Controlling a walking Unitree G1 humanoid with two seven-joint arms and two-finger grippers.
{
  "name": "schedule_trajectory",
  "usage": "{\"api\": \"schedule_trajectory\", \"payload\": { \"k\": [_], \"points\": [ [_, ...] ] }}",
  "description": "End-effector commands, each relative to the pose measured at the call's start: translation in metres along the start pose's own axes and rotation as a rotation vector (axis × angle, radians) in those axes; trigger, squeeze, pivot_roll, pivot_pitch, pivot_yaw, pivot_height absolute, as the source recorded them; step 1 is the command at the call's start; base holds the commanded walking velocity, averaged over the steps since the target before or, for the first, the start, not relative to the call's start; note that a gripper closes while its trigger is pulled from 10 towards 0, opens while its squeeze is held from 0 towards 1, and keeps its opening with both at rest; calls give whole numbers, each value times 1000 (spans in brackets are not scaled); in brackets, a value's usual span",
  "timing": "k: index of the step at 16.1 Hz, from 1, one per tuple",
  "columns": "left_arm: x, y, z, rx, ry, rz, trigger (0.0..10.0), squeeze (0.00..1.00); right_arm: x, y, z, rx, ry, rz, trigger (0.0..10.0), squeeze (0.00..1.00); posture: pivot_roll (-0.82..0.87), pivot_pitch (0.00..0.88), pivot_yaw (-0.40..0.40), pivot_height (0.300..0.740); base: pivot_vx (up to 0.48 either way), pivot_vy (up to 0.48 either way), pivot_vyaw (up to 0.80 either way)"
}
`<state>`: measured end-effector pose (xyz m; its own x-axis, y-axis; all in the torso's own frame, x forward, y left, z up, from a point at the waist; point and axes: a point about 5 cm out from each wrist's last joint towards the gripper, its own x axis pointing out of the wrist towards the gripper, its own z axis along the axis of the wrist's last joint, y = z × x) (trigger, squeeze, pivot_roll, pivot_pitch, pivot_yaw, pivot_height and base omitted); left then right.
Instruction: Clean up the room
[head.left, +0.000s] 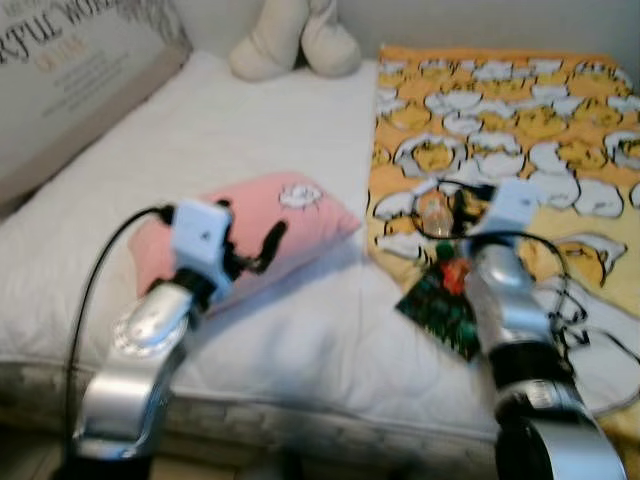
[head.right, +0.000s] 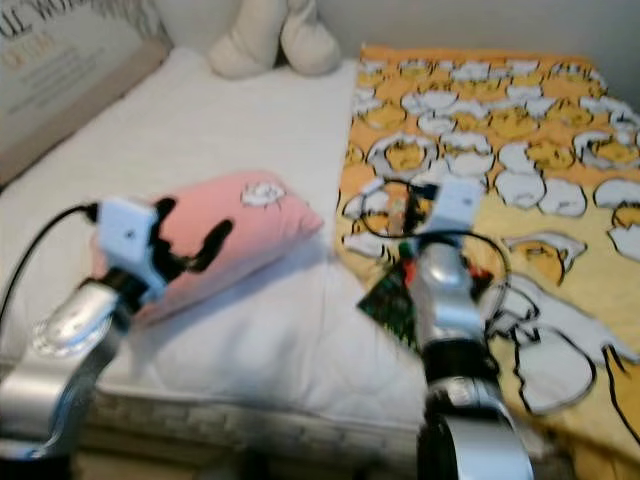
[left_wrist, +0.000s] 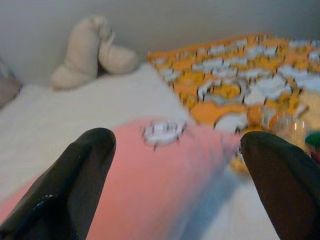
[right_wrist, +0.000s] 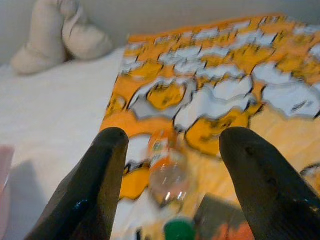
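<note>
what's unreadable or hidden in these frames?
- Bottle: label blurred in the right wrist view; in the eye views most of it shows, left of the right hand.
- Dark packet: print blurred, partly behind the right arm.
- Pink pillow: near end hidden by the left hand; its white patch is too blurred to make out.
- Large grey pillow: cut by the frame edge, lettering incomplete.
- Plush toy: top cut off.

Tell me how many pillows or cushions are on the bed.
2 for certain: the large grey lettered pillow at the left, and the pink pillow on the white mattress, beside the left tool. The cream plush thing at the head of the bed may be another; too blurred to tell.
</note>
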<state>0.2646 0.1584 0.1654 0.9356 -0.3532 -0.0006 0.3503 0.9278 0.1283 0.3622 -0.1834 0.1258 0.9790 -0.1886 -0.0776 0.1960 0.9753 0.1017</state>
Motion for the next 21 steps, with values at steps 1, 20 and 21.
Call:
{"api": "schedule_trajectory", "payload": {
  "k": [1, 20, 21],
  "points": [
    [-5, 1, 3, -2, 3, -6, 10000, 0, 4, -4, 0, 12, 8, -16, 10000, 0, 112, 109, 77, 714, 0, 0, 0],
    [-44, 1, 11, 22, 104, 40, 10000, 0, 21, -32, -14, -16, 220, -153, 3922, 0, 236, 218, 55, 714, 0, 0, 0],
    [-44, 1, 11, 22, 104, 40, 10000, 0, 21, -32, -13, -16, 219, -150, 0, 0, 232, 218, 54, 714, 0, 0, 0]
  ]
}}
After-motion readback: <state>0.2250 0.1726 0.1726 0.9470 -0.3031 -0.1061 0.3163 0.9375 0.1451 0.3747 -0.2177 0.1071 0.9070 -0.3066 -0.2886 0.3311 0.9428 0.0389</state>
